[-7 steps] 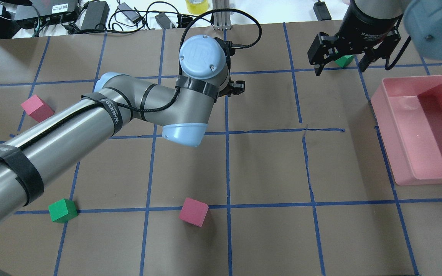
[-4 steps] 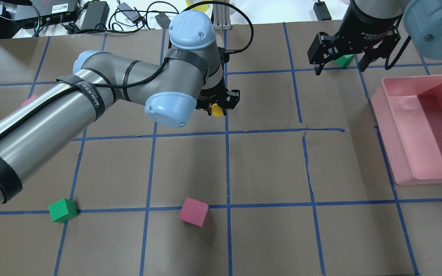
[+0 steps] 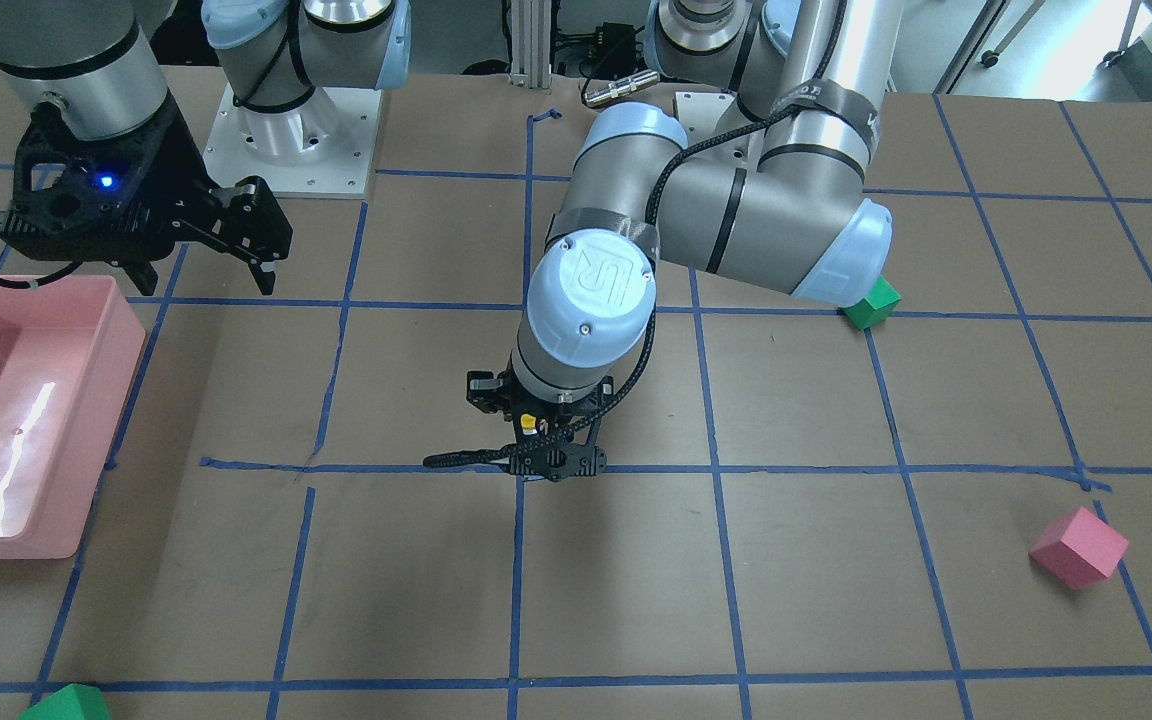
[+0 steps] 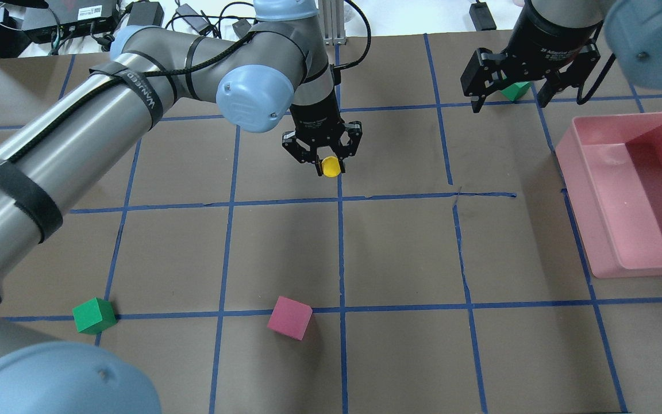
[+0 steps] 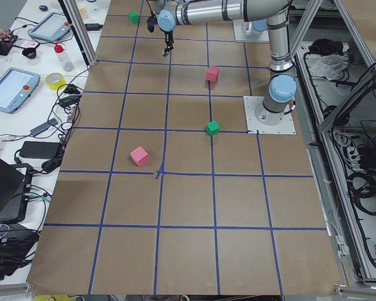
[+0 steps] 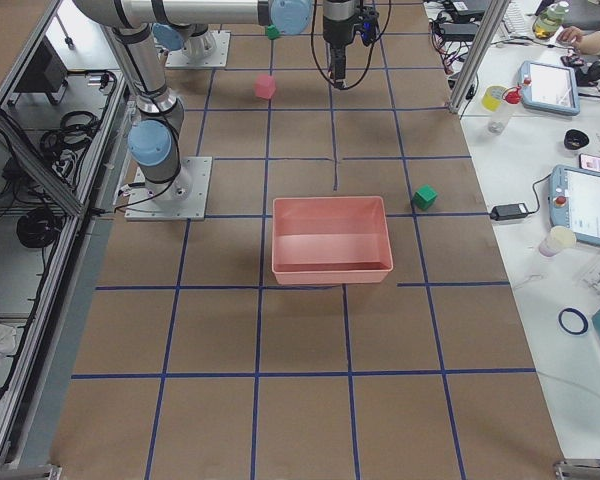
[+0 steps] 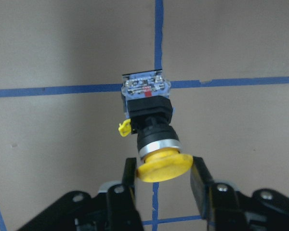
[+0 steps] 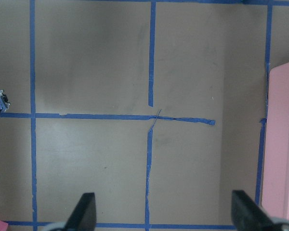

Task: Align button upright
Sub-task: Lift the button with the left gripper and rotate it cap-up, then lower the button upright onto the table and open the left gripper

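Note:
The button [image 7: 154, 139] has a yellow mushroom cap, a black body and a grey-white contact block. My left gripper [image 7: 162, 173] is shut on the cap, one finger on each side. The contact block points away from the wrist, toward a blue tape crossing. In the overhead view only the yellow cap [image 4: 330, 167] shows, between the left gripper's [image 4: 328, 160] fingers at mid-table. In the front-facing view the left gripper [image 3: 541, 450] is mostly under its wrist. The block hangs clear of the table. My right gripper [image 4: 509, 95] is open and empty at the far right.
A pink bin [image 4: 575, 195] stands at the right edge. A green cube [image 4: 518, 90] lies behind the right gripper. A pink cube [image 4: 289, 317] and a green cube [image 4: 94, 315] lie near the front. Blue tape lines grid the brown table.
My left wrist has swung round, so the gripper and the yellow cap in it now show. The left arm now hides the far-left pink cube. The right arm has not moved.

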`<action>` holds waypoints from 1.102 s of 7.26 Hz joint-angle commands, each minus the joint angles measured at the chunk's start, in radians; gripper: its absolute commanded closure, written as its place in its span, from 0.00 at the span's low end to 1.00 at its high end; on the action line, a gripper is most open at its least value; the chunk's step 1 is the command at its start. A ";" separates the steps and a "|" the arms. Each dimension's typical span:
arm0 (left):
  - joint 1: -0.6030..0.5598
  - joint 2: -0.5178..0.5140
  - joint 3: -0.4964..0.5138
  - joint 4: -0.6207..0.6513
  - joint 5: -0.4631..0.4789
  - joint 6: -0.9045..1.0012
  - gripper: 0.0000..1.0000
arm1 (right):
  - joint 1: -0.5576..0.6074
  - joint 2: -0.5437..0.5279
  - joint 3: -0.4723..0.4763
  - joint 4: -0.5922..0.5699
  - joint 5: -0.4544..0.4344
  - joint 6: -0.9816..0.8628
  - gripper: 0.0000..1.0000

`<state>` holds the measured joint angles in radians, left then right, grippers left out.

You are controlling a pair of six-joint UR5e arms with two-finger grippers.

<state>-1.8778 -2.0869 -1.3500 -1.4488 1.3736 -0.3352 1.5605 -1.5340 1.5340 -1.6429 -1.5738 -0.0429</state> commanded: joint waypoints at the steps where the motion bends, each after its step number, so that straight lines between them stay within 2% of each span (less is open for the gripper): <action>1: 0.011 -0.099 0.150 -0.115 -0.034 -0.018 1.00 | 0.000 0.000 0.000 0.000 0.000 0.000 0.00; 4: 0.075 -0.165 0.186 -0.240 -0.131 -0.018 1.00 | 0.001 0.000 0.000 0.000 0.000 0.000 0.00; 6: 0.085 -0.191 0.184 -0.252 -0.197 -0.022 1.00 | 0.001 0.000 0.000 0.000 0.000 0.000 0.00; 8: 0.085 -0.203 0.178 -0.257 -0.211 -0.031 1.00 | 0.001 0.000 0.000 -0.002 0.000 0.000 0.00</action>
<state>-1.7943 -2.2814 -1.1685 -1.7018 1.1785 -0.3630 1.5611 -1.5340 1.5340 -1.6432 -1.5738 -0.0430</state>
